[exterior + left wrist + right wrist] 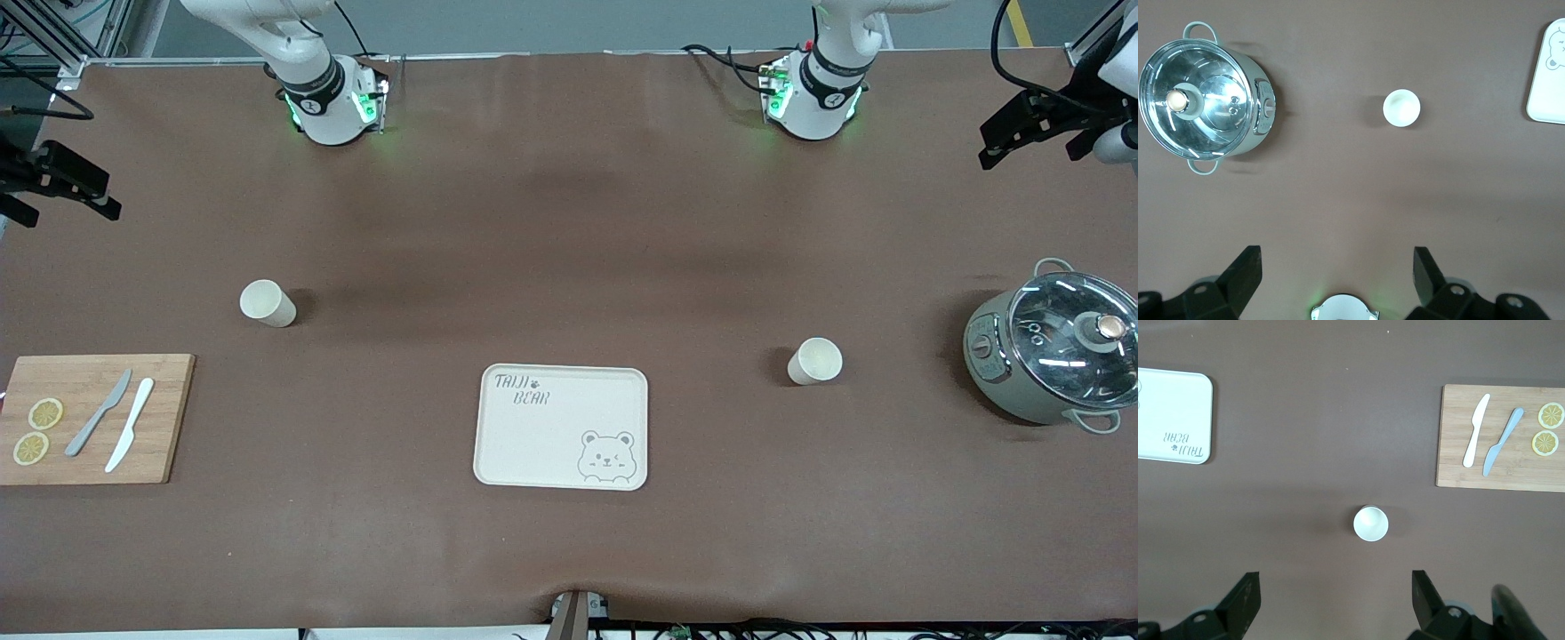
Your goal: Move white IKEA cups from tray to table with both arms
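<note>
Brown table point(569, 222), both cups point(267, 303) upright.

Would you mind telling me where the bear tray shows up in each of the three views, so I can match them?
Front view: the bear tray lies mid-table, near the camera's edge, between the two cups.
Left wrist view: only its bear corner shows at the picture's edge.
Right wrist view: its lettered end shows at the picture's edge.
Shared landmark: the tray itself, seen in all three.

Open table rings each white cup point(267, 303) point(814, 361); pot point(1053, 347) and cutting board point(93, 418) stand well apart
</note>
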